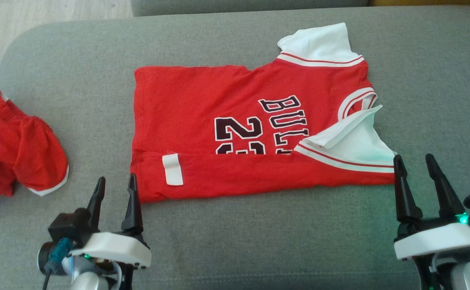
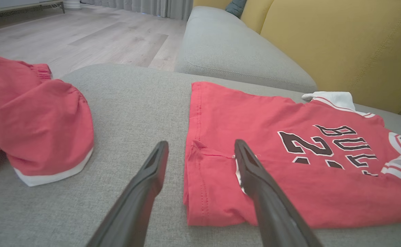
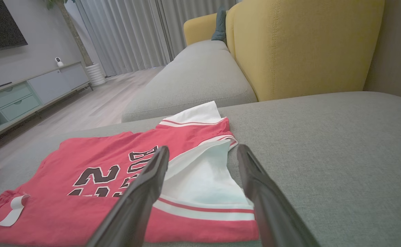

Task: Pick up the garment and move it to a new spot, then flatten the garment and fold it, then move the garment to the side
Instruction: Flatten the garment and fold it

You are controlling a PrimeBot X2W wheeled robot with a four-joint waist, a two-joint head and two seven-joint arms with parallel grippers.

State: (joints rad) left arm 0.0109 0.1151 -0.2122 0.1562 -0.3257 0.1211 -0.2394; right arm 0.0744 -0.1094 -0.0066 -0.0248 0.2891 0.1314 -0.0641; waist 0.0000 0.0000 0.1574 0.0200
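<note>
- Sofa seat [image 1: 259, 233], grey and broad, is carrying everything in the head view.
- Red jersey [image 1: 203, 104] is lying flat across its middle, near edge folded over, white sleeves pointing to the robot's right.
- Red shorts [image 1: 13, 149] are sitting crumpled, well apart on the left.
- Left gripper [image 1: 116, 177] is hovering spread and empty at the jersey's near left corner.
- Right gripper [image 1: 414, 157] is gaping, equally empty, beside the near sleeve.
- White label [image 1: 172, 169] is showing on the folded strip.

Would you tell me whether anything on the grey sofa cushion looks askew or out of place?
The red basketball jersey has its near edge folded over, cutting off the number and baring a white label; its near white sleeve is turned back.
</note>
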